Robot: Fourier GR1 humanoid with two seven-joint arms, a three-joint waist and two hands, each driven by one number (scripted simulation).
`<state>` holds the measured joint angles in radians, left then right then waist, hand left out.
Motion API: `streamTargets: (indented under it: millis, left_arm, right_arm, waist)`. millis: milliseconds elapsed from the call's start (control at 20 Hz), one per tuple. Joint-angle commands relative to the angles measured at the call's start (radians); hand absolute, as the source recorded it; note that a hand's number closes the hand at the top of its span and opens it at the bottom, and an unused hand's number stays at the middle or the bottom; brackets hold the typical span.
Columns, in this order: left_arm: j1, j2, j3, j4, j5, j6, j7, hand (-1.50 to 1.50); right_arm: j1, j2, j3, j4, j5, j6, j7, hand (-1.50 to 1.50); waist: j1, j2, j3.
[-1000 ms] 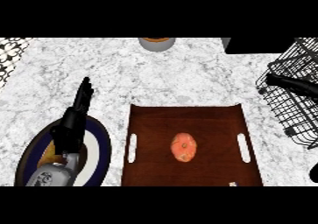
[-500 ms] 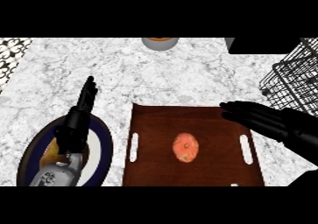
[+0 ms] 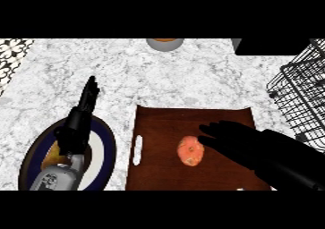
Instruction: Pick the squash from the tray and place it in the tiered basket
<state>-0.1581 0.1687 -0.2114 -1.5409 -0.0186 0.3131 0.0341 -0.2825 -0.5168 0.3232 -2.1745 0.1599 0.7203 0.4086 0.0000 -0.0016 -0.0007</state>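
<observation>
One squash (image 3: pixel 190 151) is lying on one brown tray (image 3: pixel 171 120). Two white handle slots belong to such a tray, but only one (image 3: pixel 138 150) is showing. One dark-rimmed plate (image 3: pixel 105 134) is sitting on the marbled surface (image 3: pixel 178 80). One black wire tiered basket (image 3: pixel 310 98) is standing at the right edge. One round container (image 3: pixel 165 43) is showing at the far edge, partly cut off. Two black hands are appearing: the left hand (image 3: pixel 82 117) and the right hand (image 3: pixel 234 141).
</observation>
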Motion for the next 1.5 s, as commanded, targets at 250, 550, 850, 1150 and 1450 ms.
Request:
streamTargets:
  millis: [250, 550, 850, 1150, 1450]
  left_arm:
    - [0.039, -0.003, 0.033, -0.052, -0.024, -0.034, 0.019, 0.00]
    - [-0.014, -0.022, 0.041, -0.092, -0.048, -0.042, 0.117, 0.00]
    - [-0.041, -0.099, 0.028, 0.022, -0.098, -0.008, 0.037, 0.00]
    - [-0.043, -0.034, 0.114, 0.013, -0.046, -0.087, 0.023, 0.00]
    - [0.019, -0.075, 0.095, 0.017, -0.059, -0.106, -0.029, 0.00]
  right_arm:
    - [0.011, 0.062, 0.020, -0.030, 0.044, 0.131, 0.149, -1.50]
    - [0.033, 0.064, 0.032, 0.036, 0.245, 0.122, 0.003, -1.50]
    - [0.093, 0.052, 0.073, 0.050, 0.431, 0.068, -0.120, -1.50]
    - [0.067, 0.068, 0.156, 0.028, 0.524, 0.065, -0.184, -1.50]
    - [0.041, 0.093, 0.117, 0.177, 0.655, -0.017, -0.310, -1.50]
  waist:
    - [0.001, 0.000, 0.000]
    - [0.002, 0.001, 0.001]
    - [-0.002, 0.002, 0.001]
    - [-0.001, 0.001, 0.001]
    - [0.001, 0.002, 0.001]
